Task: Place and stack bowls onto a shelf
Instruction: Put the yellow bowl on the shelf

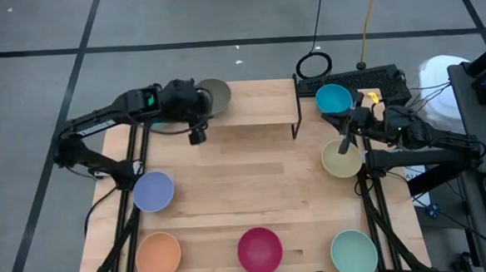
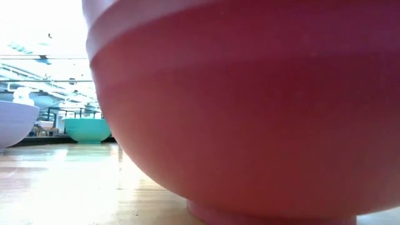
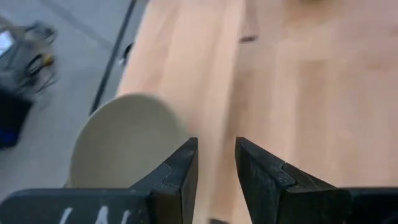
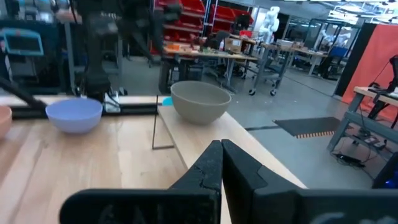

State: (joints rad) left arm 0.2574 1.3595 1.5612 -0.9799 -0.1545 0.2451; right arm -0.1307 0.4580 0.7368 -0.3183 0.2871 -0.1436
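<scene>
The shelf stands at the table's far middle. The olive-grey bowl sits on its left end and also shows in the left wrist view and right wrist view. My left gripper is open over the plank, just beside that bowl. My right gripper is shut and hovers at the near rim of the cyan-blue bowl. On the table rest the cyan-blue bowl, the cream bowl, the lavender bowl, the orange bowl, the magenta bowl and the mint bowl.
In the low view the magenta bowl fills most of the picture; a teal bowl and the lavender bowl show far behind it. A keyboard and cables lie beyond the table's far right corner. Bare wood lies mid-table.
</scene>
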